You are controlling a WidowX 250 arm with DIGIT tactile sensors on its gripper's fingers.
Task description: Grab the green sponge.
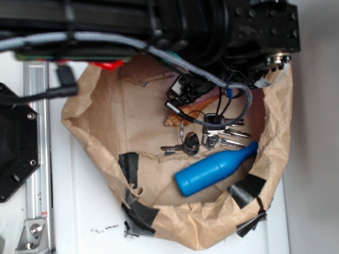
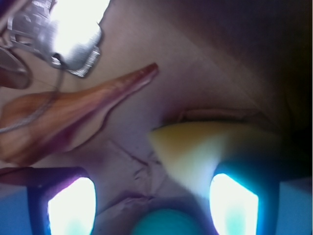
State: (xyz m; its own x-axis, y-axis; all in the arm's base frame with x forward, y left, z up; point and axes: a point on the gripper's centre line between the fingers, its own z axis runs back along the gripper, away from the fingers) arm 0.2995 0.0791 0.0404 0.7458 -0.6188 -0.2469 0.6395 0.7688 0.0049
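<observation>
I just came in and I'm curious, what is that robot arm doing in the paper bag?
The robot arm is reaching down into the brown paper bag to get a green sponge. Its gripper is open, with the sponge showing between its fingers, not grabbed yet. A yellow sponge sits just beyond. Keys and a blue bottle lie nearby.

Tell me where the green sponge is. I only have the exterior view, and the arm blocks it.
Observer: The wrist view shows the green sponge at its bottom edge, midway between the fingers of the gripper.
Operator: Report the jaws.
Observer: Open, with nothing clamped between them.
Operator: Name what lies nearest.
Observer: A yellow wedge sponge lies just beyond the green one, its wide end running behind one finger.
</observation>
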